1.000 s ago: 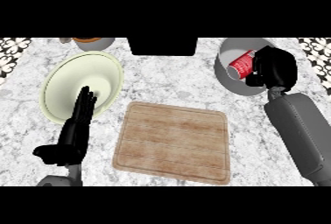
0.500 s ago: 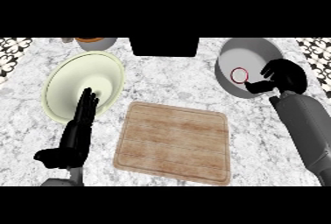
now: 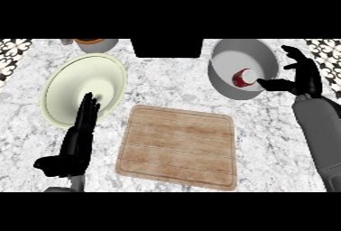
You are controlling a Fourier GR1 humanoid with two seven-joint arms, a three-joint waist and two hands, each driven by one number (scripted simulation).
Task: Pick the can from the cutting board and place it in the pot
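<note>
Can [image 3: 244, 78] is seen lying inside the grey pot [image 3: 223, 83]; right hand [image 3: 303, 76] is spread open beside the rim, left hand [image 3: 78, 137] is rested open near the plate [image 3: 66, 85].

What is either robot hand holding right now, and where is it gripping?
Nothing. The can lies inside the pot, apart from the open right robot hand. The left robot hand rests open by the plate.

One head view looks steeply down onto the counter [image 3: 166, 94].
</note>
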